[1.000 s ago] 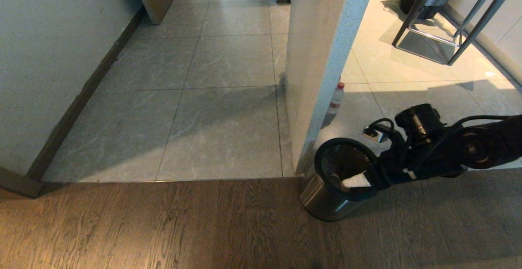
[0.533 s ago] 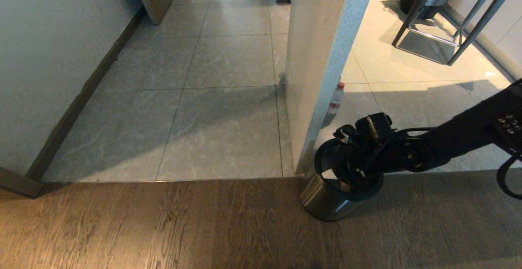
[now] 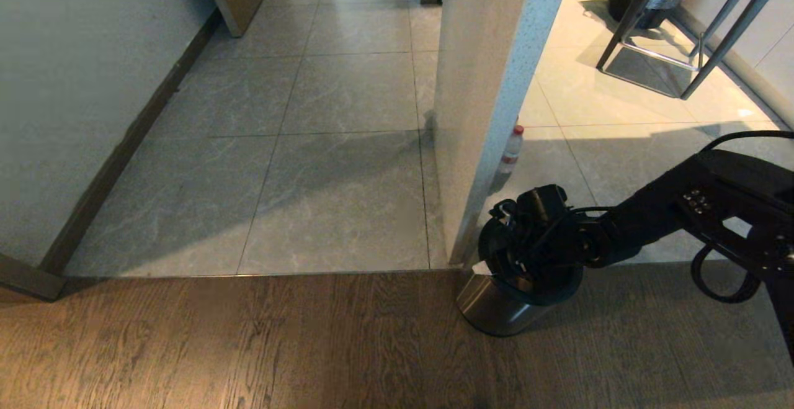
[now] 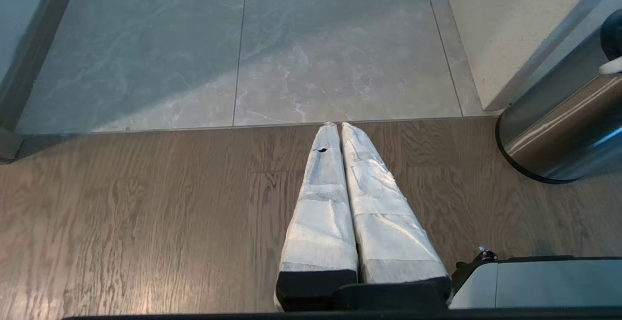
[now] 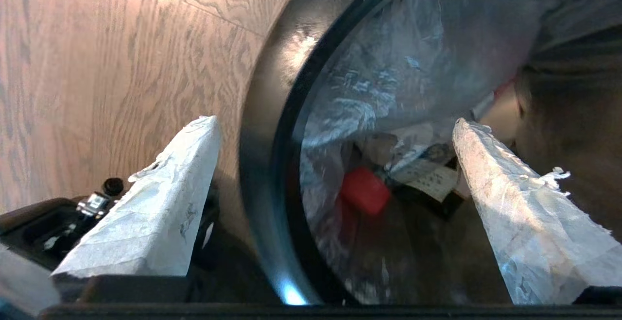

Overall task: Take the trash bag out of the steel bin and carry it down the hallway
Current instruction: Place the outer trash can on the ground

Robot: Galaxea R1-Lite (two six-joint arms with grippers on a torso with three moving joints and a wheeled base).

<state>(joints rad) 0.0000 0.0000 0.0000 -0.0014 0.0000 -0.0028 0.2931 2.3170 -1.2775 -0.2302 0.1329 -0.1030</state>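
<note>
Steel bin at the foot of the pillar, where wood floor met tile.

The steel bin (image 3: 496, 310) stood on the wood-plank floor (image 3: 248, 341), just beside the base of the pillar (image 3: 484, 86). The trash bag (image 5: 388, 82) lay inside it, with litter at the bottom. The right gripper (image 5: 335, 164) straddled the bin's rim (image 5: 272, 174), one finger outside and one inside. Behind the pillar a bottle (image 3: 511, 149) stood on the tiles. The hallway (image 3: 335, 117) ran ahead to the left of the pillar. The left gripper (image 4: 340, 130) hung over the planks, left of the bin.

Wood-plank floor (image 3: 248, 347) — steel bin (image 3: 490, 310) on it
</note>
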